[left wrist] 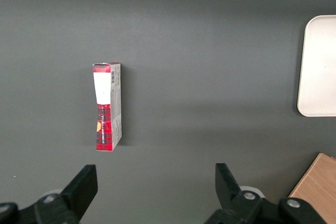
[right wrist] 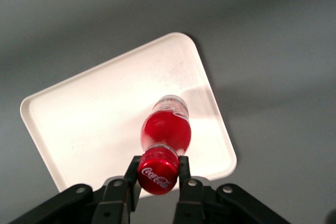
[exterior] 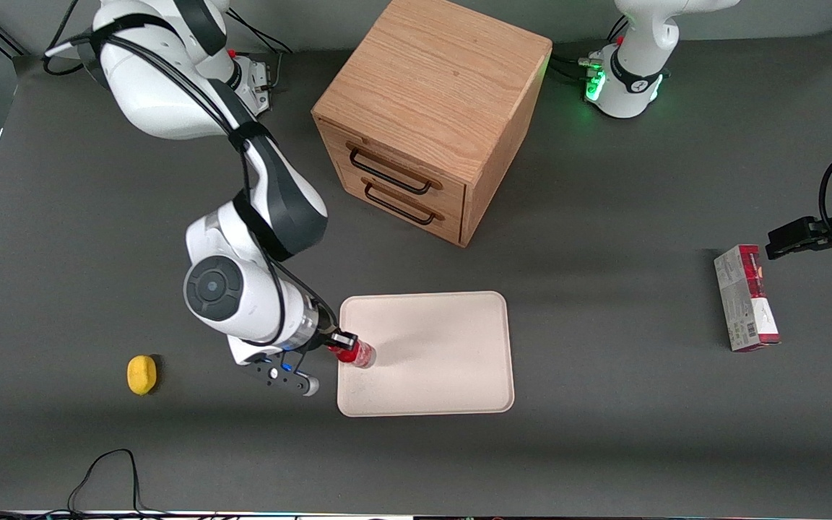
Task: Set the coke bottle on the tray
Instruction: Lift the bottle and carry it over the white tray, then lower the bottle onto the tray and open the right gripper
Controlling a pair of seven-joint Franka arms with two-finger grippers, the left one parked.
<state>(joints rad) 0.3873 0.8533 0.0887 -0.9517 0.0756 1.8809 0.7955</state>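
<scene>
Clamped by its red cap in the gripper (right wrist: pixel 157 174), the small red coke bottle (right wrist: pixel 164 129) hangs over the cream-white rectangular tray (right wrist: pixel 94 124) near its rim, so lower it straight and release only once its clear base rests flat.

My pincer (exterior: pixel 344 344) holds the coke bottle (exterior: pixel 359 353) by its cap, over the tray (exterior: pixel 445 347) near the edge toward my working arm's end. The tray lies on the bench (exterior: pixel 604 433), nearer the front camera than the drawer cabinet (exterior: pixel 430 115). A lemon (exterior: pixel 141 375) sits toward my arm's end, a carton box (exterior: pixel 746 297) toward the parked arm's end.
</scene>
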